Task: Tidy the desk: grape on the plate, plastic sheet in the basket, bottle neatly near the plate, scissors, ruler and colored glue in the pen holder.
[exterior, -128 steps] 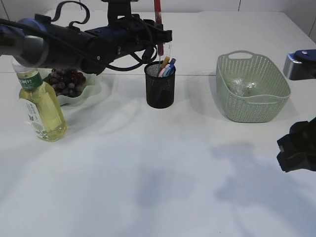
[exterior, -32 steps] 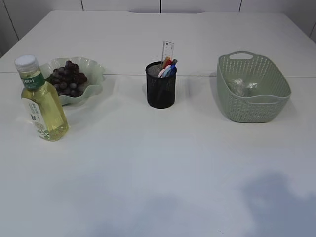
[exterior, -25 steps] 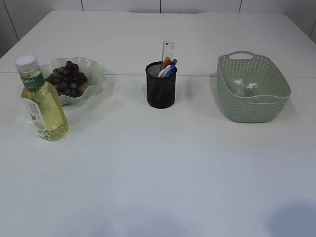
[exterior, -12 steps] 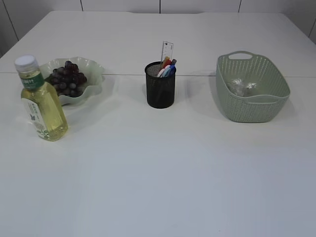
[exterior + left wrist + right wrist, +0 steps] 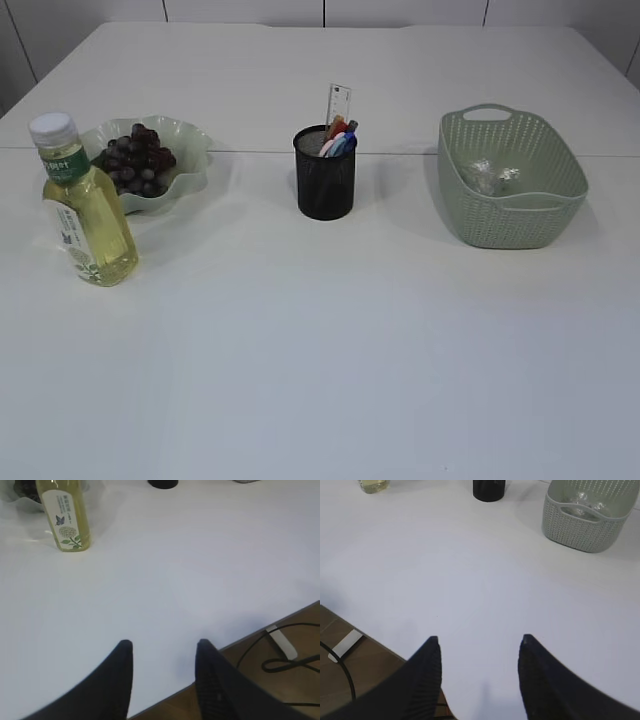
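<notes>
The left gripper [image 5: 162,647] is open and holds nothing, well above the near edge of the tabletop [image 5: 330,340]. The right gripper [image 5: 479,642] is open and empty too. Neither shows in the exterior view.

The bottle [image 5: 84,205] of yellow drink stands up by the left edge, just in front of the wavy plate [image 5: 190,150] with dark grapes [image 5: 135,160]. The left wrist view cuts off its cap. The black pen holder [image 5: 325,185] stands mid-table with a ruler [image 5: 339,102] sticking up; the things beside it are too small to tell. Something crinkly and clear [image 5: 492,177] lies in the green basket [image 5: 510,225] near the right edge.
</notes>
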Tool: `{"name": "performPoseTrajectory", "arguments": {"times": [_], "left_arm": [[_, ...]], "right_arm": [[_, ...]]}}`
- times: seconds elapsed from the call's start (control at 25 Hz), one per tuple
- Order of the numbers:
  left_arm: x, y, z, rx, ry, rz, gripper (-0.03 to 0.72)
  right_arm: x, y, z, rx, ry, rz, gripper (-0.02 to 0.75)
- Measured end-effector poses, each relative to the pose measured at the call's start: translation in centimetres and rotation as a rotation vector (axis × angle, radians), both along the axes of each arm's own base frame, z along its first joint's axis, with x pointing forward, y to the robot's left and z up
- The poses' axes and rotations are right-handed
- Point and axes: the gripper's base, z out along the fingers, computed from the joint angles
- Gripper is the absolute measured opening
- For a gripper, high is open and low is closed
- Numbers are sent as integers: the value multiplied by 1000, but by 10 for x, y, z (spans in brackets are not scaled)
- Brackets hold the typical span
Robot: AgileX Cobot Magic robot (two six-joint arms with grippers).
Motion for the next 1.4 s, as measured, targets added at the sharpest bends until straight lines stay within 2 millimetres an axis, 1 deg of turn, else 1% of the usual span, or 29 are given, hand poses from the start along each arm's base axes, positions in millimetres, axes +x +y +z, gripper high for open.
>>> {"name": "performPoseTrajectory", "arguments": {"times": [0.12, 0.2, 0.68, 0.8, 0.92, 1.12, 1.24, 1.4], "left_arm": [[2, -8, -3, -52, -1, -39, 302], [2, -9, -3, -66, -1, -50, 296], [2, -10, -3, -67, -8, -51, 290], [2, -10, -3, -67, -9, -38, 290], [2, -10, -3, -67, -11, 35, 290], [1, -12, -3, -65, -20, 283, 290], [1, -13, -3, -65, -25, 389, 290], [1, -12, -3, -44, -34, 454, 290]], "right_arm": [[0, 0, 0, 0, 0, 0, 398], [0, 0, 0, 0, 0, 0, 398], [0, 0, 0, 1, 0, 1, 398], [0, 1, 0, 1, 0, -37, 398], [0, 2, 0, 1, 0, -150, 398], [0, 4, 0, -2, -1, -318, 399], [0, 4, 0, -2, -1, -345, 399], [0, 4, 0, -2, -1, -346, 398]]}}
